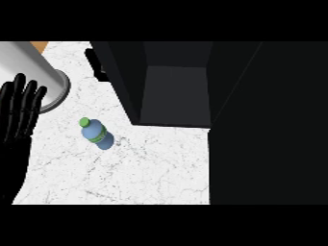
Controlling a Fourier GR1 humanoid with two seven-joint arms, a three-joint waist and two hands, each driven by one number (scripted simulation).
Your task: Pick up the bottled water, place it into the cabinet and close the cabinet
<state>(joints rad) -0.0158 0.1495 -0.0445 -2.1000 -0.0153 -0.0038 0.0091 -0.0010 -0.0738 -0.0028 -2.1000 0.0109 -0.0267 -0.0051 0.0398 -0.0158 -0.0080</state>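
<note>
Resting at the view's left edge, left hand [14, 115] has straight, spread fingers (holding nothing). Bottled water [95, 133] stands on white counter [124, 173], near dark cabinet [173, 96].

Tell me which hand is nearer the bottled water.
Left. The left hand rests open, fingers up, at the view's left edge, just left of the bottled water standing on the counter. The right hand is not in view.

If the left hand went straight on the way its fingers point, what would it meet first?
The left hand points up the view, fingers straight. The white cylinder with its grey base lies just ahead, so probably that first, though relative height is unclear. The water bottle sits off to its right.
</note>
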